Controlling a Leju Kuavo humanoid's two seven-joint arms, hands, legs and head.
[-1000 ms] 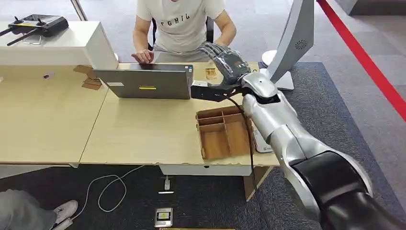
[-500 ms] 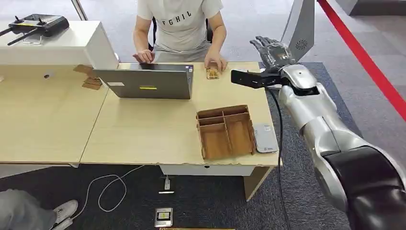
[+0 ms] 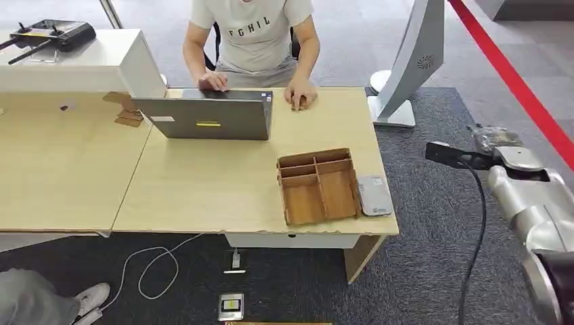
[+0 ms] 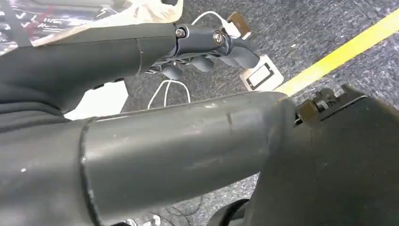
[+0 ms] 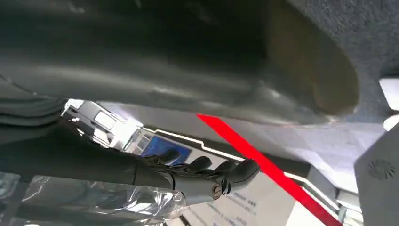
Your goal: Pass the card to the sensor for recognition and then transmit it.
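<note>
My right hand (image 3: 493, 137) hangs over the carpet to the right of the table, well clear of its edge, with nothing in it. In the right wrist view its dark fingers (image 5: 207, 169) stretch out loosely. My left hand (image 4: 207, 44) hangs at my side, fingers loosely bent and holding nothing. A small tan card (image 3: 296, 105) lies at the table's far edge, mostly covered by a seated person's hand (image 3: 302, 93). A flat grey sensor device (image 3: 374, 195) lies beside the wooden tray near the front right corner.
A wooden divided tray (image 3: 318, 186) sits on the table (image 3: 203, 183) with a grey laptop (image 3: 206, 118) behind it. The person's other hand (image 3: 213, 80) is at the laptop. A white stand (image 3: 406, 68) rises off the far right corner. Cables lie on the floor.
My right arm swung from above the table beside the laptop out to the right and down past the table's edge. The person's hand came to rest on the card.
</note>
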